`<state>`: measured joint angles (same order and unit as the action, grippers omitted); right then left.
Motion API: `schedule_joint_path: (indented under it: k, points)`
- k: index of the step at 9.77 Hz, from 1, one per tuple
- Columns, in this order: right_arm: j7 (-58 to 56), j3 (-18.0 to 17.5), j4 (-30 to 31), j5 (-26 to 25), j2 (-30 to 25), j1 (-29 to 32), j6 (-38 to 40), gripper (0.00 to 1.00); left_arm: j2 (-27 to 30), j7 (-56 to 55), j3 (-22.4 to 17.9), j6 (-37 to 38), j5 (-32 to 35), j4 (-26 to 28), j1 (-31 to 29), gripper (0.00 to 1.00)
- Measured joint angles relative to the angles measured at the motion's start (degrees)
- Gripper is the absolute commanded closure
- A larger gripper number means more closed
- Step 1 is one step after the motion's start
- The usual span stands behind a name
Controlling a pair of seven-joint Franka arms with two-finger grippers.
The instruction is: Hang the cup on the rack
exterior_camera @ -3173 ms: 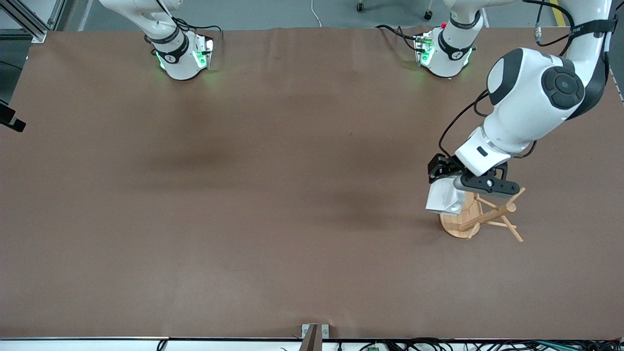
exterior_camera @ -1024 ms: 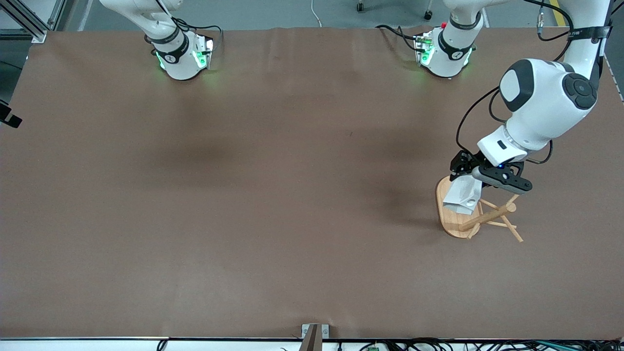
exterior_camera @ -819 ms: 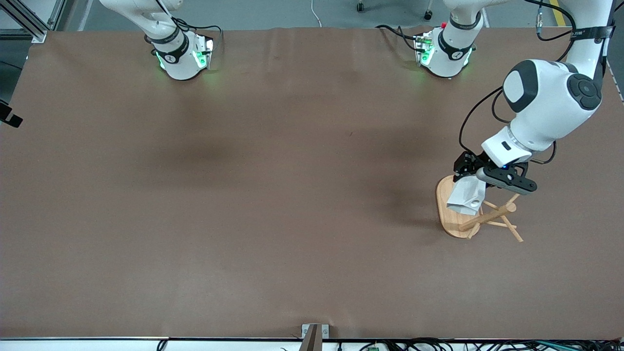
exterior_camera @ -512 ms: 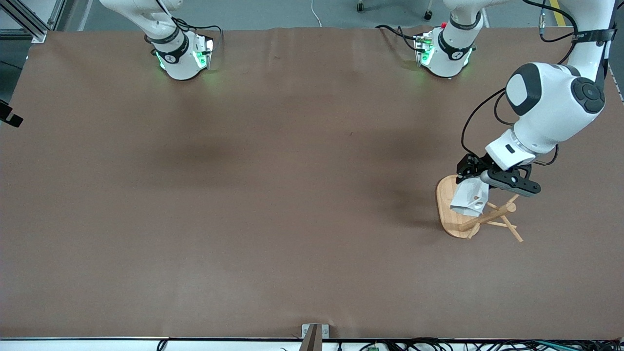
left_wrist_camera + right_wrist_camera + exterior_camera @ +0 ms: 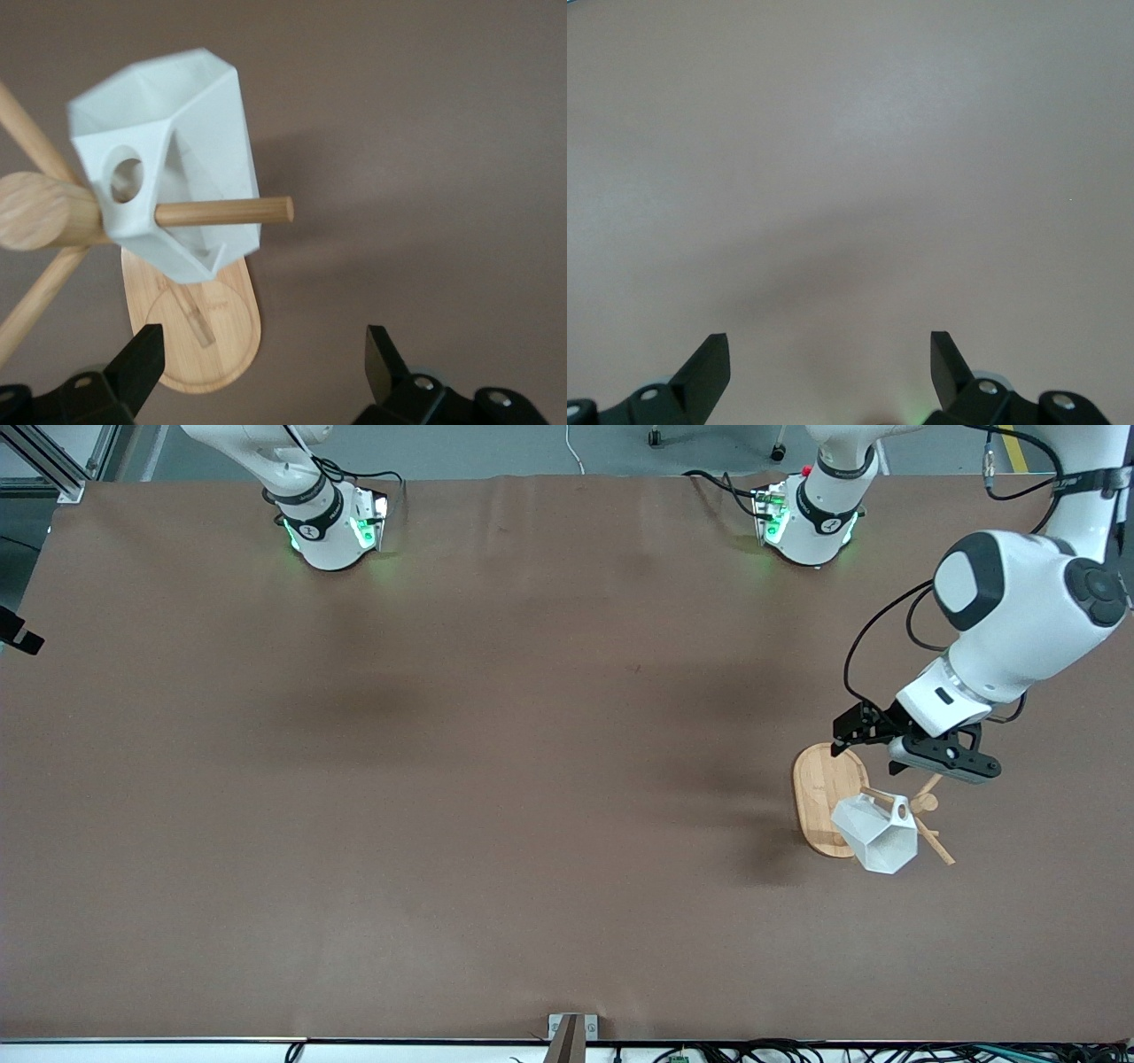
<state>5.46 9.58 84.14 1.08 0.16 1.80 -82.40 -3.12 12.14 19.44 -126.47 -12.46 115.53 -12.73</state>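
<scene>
The white faceted cup is on the bamboo rack, toward the left arm's end of the table. It leans on a thin peg, mouth tilted toward the front camera. The round hole in its tab handle shows empty, with the peg crossing just beside it, so I cannot tell how the cup is caught. My left gripper is open and empty over the rack's oval base. In the front view the left gripper hovers above the rack. My right gripper is open over bare tabletop.
The brown table stretches from the rack toward the right arm's end. The right arm's base and the left arm's base stand along the edge farthest from the camera. A small metal bracket sits at the nearest edge.
The left gripper has opened and let go of the cup. The cup has dropped and swung toward the front camera onto the peg. The left hand has drifted slightly away from it. The right arm waits.
</scene>
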Motion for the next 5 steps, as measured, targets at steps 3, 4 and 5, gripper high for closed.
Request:
schedule_joint_path:
  k: [3,4,5]
  points:
    - [0.00,-1.07,-0.12,0.00,0.00,-0.01,0.01,0.00,3.54,-10.71,-1.25,21.33,2.35,-12.08,0.00,0.00]
    - [0.00,-1.07,-0.13,0.00,0.00,-0.01,0.02,0.00,4.23,-13.22,-1.27,25.99,5.01,-16.08,0.09,0.00]
    - [0.00,-1.15,-0.13,0.00,0.00,0.00,0.03,0.00,4.46,-13.99,-1.26,29.34,8.48,-20.01,0.42,0.00]
